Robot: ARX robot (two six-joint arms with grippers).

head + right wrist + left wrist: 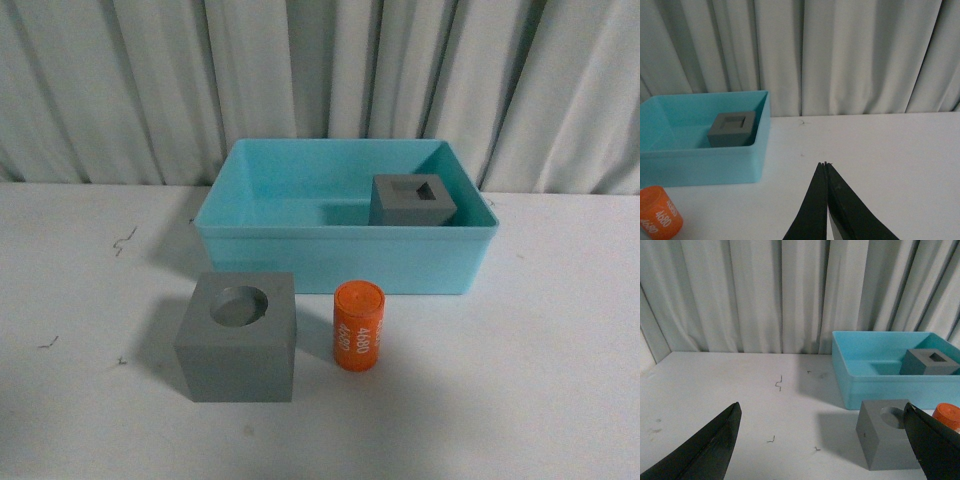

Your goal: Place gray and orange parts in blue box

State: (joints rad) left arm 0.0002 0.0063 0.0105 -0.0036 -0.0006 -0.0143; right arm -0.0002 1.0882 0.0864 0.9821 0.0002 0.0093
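A: From the front?
B: Takes in the whole blue box (240, 235) at the back of the white table (560, 400), before a pale curtain (120, 80). Shows neither hand; for those, only the wrist views.
A: Inside the box?
B: Just the gray cube with the rectangular recess (412, 200), recess up, on the right side of the box floor.
A: And outside?
B: On the table in front of the box, clear of its wall: the gray cube with the round recess (237, 340), recess up, and just to its right the orange cylinder (357, 327), upright, marked "4680", not touching the cube.
A: From the left wrist?
B: Shows the left hand (822, 407) spread wide, released, nothing between the fingers, over bare table near the round-recess cube. Only a sliver of the cylinder at the edge.
A: From the right wrist?
B: Shows the right hand (825, 165) clenched, fingers pressed tip to tip on nothing. Catches the box, the cube within and part of the cylinder, but misses the round-recess cube.
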